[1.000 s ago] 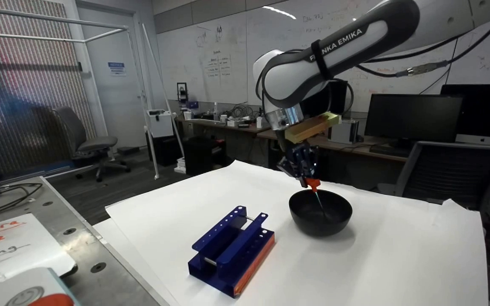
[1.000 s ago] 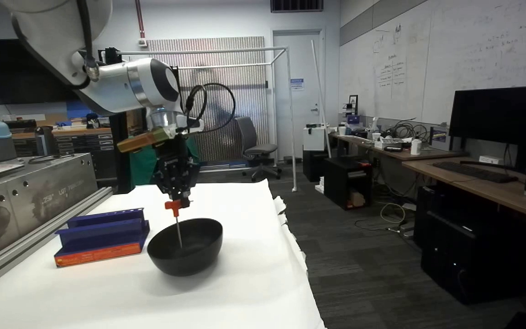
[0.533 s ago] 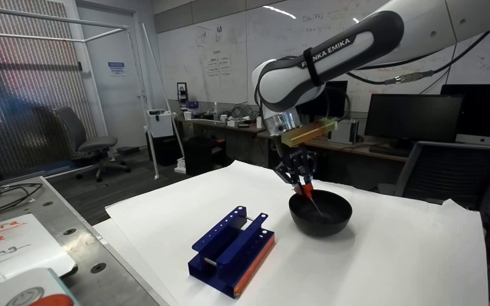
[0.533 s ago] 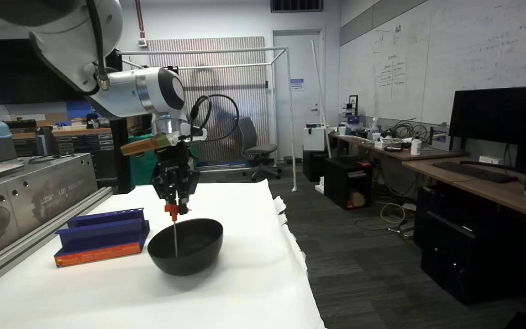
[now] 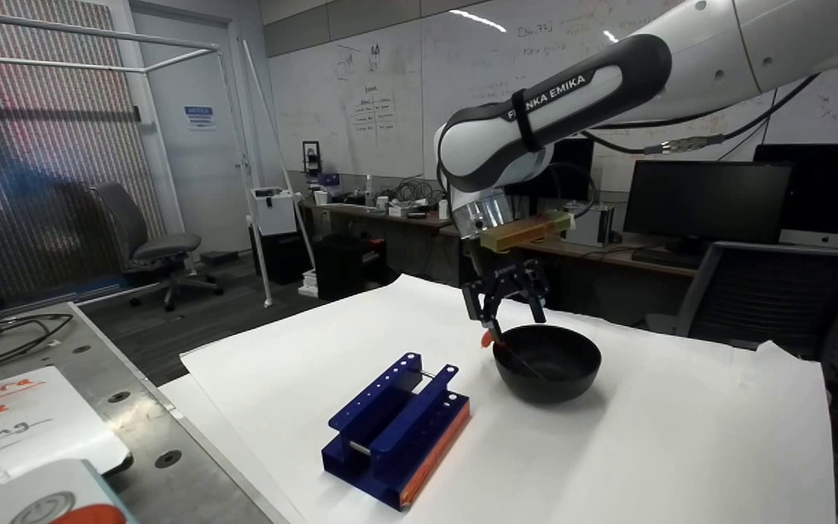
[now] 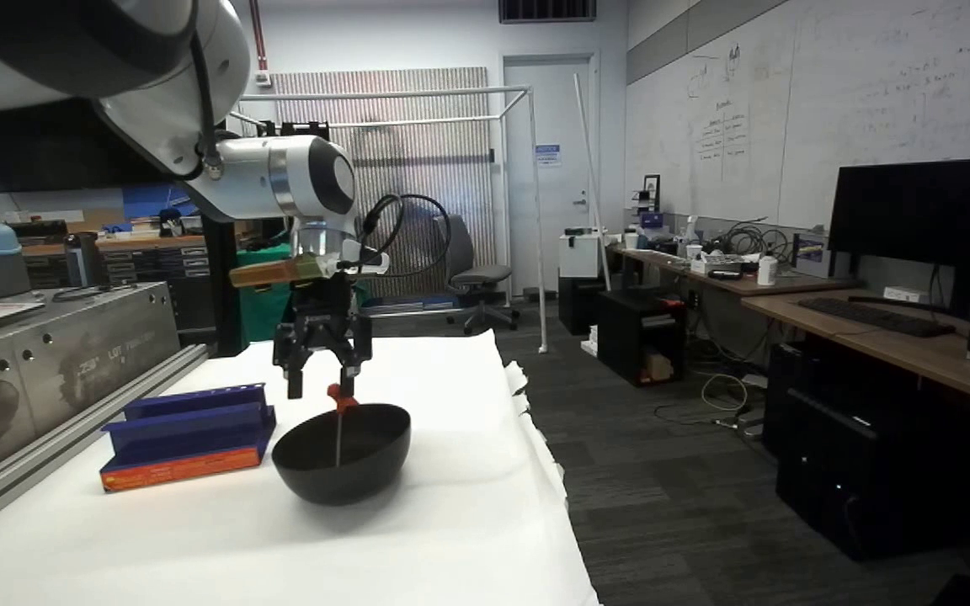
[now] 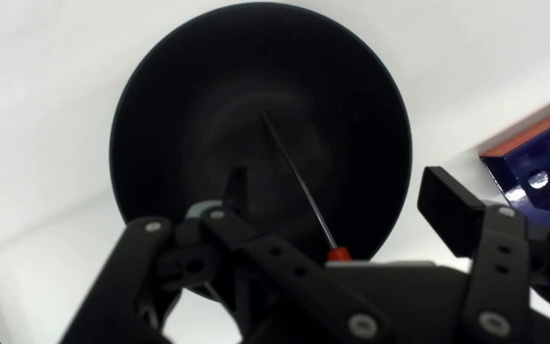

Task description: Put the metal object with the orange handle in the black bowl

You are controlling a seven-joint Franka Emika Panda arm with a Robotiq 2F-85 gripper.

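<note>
The black bowl (image 5: pixel 546 382) stands on the white-covered table in both exterior views and fills much of the wrist view. The metal object with the orange handle (image 6: pixel 339 399) slants over its rim: the thin shaft (image 7: pixel 303 186) runs down into the bowl, and the handle sits at the rim. In the wrist view most of that handle is hidden behind the gripper body. My gripper (image 6: pixel 321 393) stands open above this edge of the bowl, jaws wide apart. One finger is right by the handle in both exterior views; whether they touch I cannot tell.
A blue slotted rack (image 5: pixel 419 429) with an orange-red side lies beside the bowl on the table. A metal bench (image 6: pixel 55 362) borders the table. Desks with monitors (image 5: pixel 710 200) and an office chair (image 5: pixel 768 298) stand behind.
The jaws have opened and let go of the orange handle. The tool has tipped from steep to slanting, its handle now at the bowl's rim. The gripper came down lower before opening.
</note>
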